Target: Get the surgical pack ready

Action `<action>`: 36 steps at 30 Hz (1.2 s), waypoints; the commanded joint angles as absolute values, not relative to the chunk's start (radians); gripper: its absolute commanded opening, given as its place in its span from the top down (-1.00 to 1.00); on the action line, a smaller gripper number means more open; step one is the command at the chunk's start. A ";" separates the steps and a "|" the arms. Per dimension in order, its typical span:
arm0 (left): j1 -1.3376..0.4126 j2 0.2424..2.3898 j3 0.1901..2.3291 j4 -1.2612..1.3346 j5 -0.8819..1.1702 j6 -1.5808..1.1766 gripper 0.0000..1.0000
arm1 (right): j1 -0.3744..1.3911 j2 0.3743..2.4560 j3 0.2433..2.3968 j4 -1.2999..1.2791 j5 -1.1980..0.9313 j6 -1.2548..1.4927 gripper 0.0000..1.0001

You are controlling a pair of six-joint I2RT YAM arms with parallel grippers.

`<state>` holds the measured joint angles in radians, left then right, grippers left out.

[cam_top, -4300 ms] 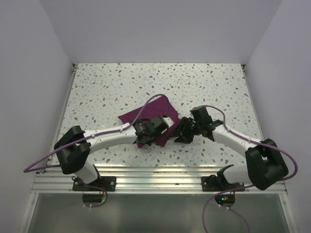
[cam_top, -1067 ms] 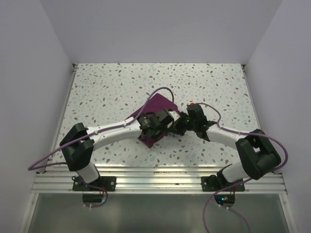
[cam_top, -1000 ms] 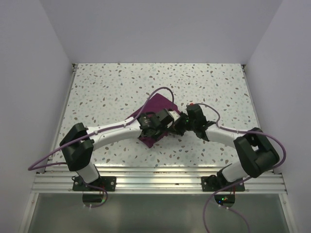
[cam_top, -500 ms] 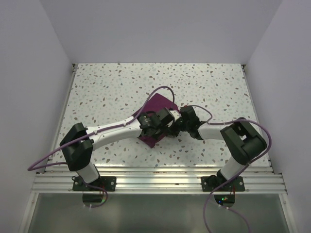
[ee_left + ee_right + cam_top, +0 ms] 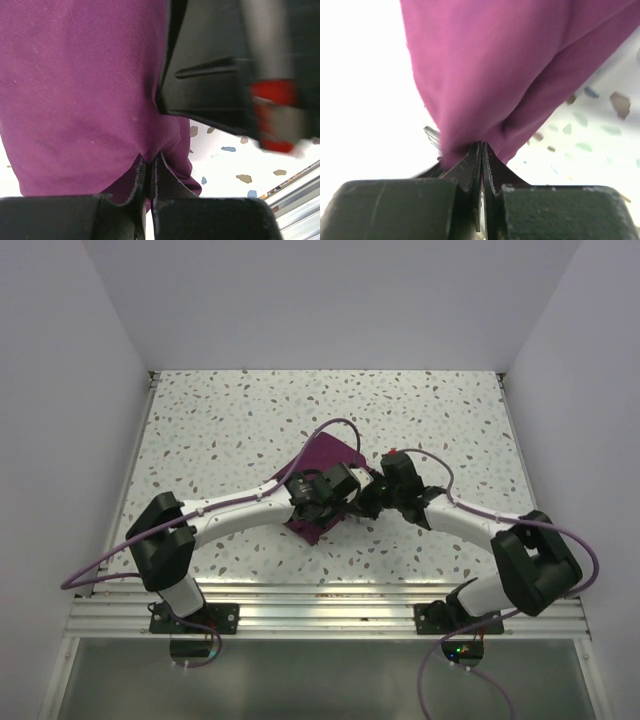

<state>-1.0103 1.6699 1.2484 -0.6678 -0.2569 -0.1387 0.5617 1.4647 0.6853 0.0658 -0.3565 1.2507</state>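
Note:
The surgical pack shows as a bunched dark-purple cloth point(image 5: 328, 453) in the middle of the speckled table point(image 5: 220, 430). Both grippers meet at its right edge. My left gripper point(image 5: 346, 496) is shut on a fold of the cloth point(image 5: 75, 90), its jaws point(image 5: 150, 161) pinching the fabric. My right gripper point(image 5: 367, 500) is also shut on the cloth point(image 5: 490, 60), with fabric caught between its closed tips point(image 5: 482, 146). In the left wrist view the right arm's black body point(image 5: 215, 60) sits close above the cloth. Whatever the cloth wraps is hidden.
A thin grey metal sliver point(image 5: 432, 135) peeks out beside the cloth in the right wrist view. Purple cables point(image 5: 330, 425) loop over both arms. An aluminium rail point(image 5: 320, 605) runs along the near table edge, and white walls close three sides.
Over the last second both grippers stayed shut on the cloth at nearly the same spot. The right arm's elbow swung in toward the centre, then back out to the right.

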 commanded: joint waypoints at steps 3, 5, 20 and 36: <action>-1.014 1.664 1.270 -0.607 -0.262 -0.146 1.00 | 0.557 1.362 0.698 -0.057 -0.357 1.167 1.00; -1.014 1.664 1.273 -0.609 -0.261 -0.143 1.00 | 0.558 1.367 0.693 -0.045 -0.365 1.166 1.00; -1.014 1.677 1.301 -0.621 -0.247 -0.146 1.00 | 0.601 1.538 0.718 0.146 -0.388 1.218 1.00; -1.012 1.678 1.296 -0.623 -0.256 -0.141 1.00 | 0.603 1.425 0.709 0.003 -0.365 1.175 1.00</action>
